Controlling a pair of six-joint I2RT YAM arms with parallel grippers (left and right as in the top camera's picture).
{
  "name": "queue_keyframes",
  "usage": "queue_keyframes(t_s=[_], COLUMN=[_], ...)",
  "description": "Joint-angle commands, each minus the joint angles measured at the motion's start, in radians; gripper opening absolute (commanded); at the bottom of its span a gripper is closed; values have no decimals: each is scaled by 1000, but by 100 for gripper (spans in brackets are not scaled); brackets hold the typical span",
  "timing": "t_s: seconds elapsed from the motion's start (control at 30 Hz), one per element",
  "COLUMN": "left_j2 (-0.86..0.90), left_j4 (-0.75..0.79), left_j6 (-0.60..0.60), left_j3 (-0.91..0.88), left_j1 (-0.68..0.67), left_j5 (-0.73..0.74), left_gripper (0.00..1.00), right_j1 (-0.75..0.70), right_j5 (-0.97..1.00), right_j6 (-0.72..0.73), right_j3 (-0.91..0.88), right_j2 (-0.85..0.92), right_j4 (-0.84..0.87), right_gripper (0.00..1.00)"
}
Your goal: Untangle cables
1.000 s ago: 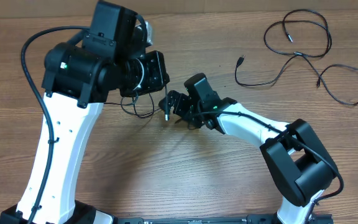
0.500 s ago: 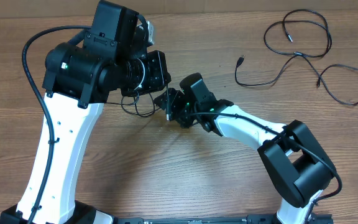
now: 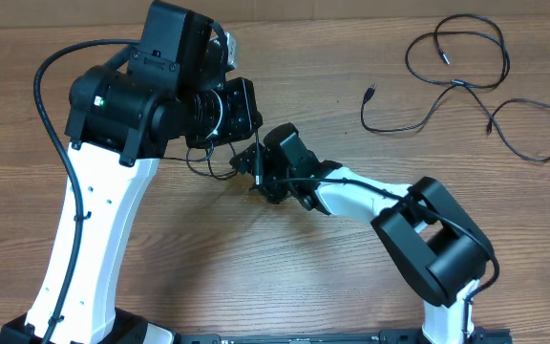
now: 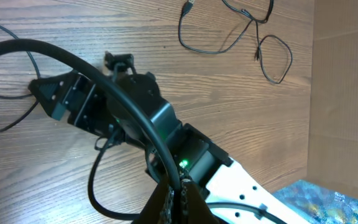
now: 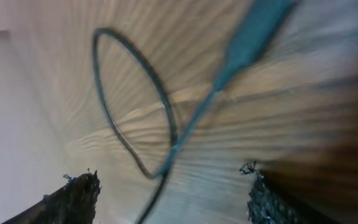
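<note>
Robotics lab bench: white robot arms [image 3: 89,229] mounted at wood-grain table [image 3: 208,277], cardboard panel [image 4: 344,93] beside it.

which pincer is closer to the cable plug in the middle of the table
Right. The right pincer is open right at the plug; the left pincer, shut, is farther off.

Loose cables [image 3: 456,84] lie at the table's [image 3: 256,277] far right, another loop [image 3: 201,168] left of centre.
</note>
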Motion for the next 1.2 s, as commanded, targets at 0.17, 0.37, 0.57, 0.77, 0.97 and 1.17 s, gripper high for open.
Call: queue_keyframes(t_s=[0.17, 0.37, 0.57, 0.77, 0.97, 1.17], left_j2=[-18, -18, -18, -18, -18, -18], left_j4=[-7, -16, -27, -37, -42, -49], left_j6=[8, 8, 8, 9, 9, 8], left_j3=[3, 3, 3, 3, 3, 3], left_j1=[-4, -5, -5, -5, -5, -4], left_j5=[7, 8, -18, -73, -126, -196], left_gripper=[4, 4, 4, 6, 11, 16], right_j1=[0, 0, -1, -18, -60, -112], right_j5=[18, 37, 37, 43, 48, 67], right_j6=[13, 20, 12, -50, -122, -237], right_j3=[13, 18, 26, 26, 26, 26], right_j2=[49, 58, 58, 44, -58, -233], right_j4=[103, 141, 89, 8, -95, -262], right_gripper=[70, 50, 4, 4, 4, 4])
